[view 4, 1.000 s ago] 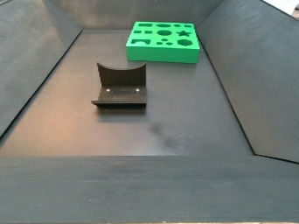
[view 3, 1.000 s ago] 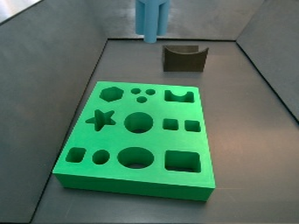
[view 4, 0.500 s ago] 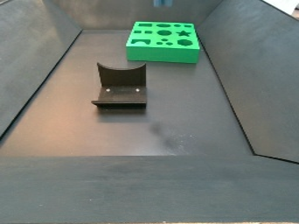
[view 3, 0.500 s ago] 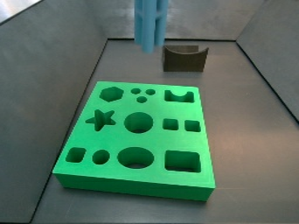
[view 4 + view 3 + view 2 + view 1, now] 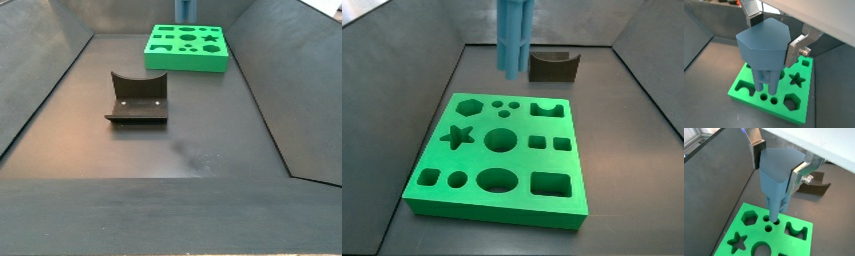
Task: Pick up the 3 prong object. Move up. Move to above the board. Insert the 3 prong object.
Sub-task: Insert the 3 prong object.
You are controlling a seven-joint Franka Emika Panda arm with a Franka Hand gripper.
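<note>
gripper: up in the air, its silver fingers pinching the 3 prong object | 3 prong object: hangs over the board, above its three small holes, near the far edge

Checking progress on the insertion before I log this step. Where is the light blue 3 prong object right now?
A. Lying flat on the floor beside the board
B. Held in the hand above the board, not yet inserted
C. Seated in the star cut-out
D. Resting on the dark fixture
B: in a wrist view the hand grips the 3 prong object, its prongs hanging over the board near the three small holes.
</note>
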